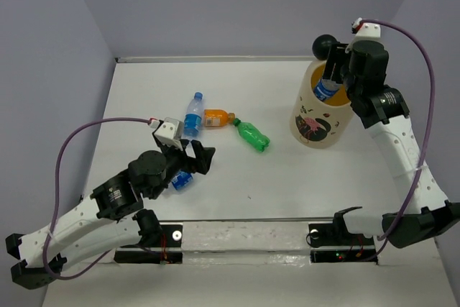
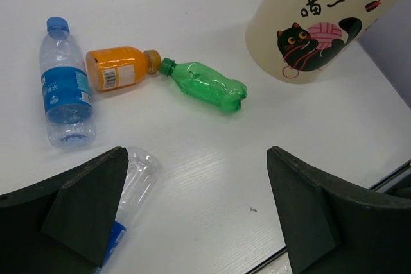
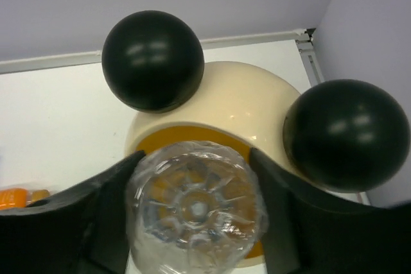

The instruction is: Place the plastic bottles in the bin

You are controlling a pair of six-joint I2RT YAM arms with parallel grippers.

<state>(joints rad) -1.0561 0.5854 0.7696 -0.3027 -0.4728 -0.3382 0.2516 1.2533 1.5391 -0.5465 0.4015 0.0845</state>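
Evidently mid-release, our right gripper [image 1: 333, 75] opens around a clear bottle [image 3: 196, 213] base-up over the bin [image 1: 316, 126]; our left gripper [image 2: 196, 216], spread wide, flanks a second bottle [image 2: 138, 181], perhaps its next

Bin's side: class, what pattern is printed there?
A black cat with pink yarn on the cream bin, clearest in the left wrist view.

Bright even light, soft shadows.
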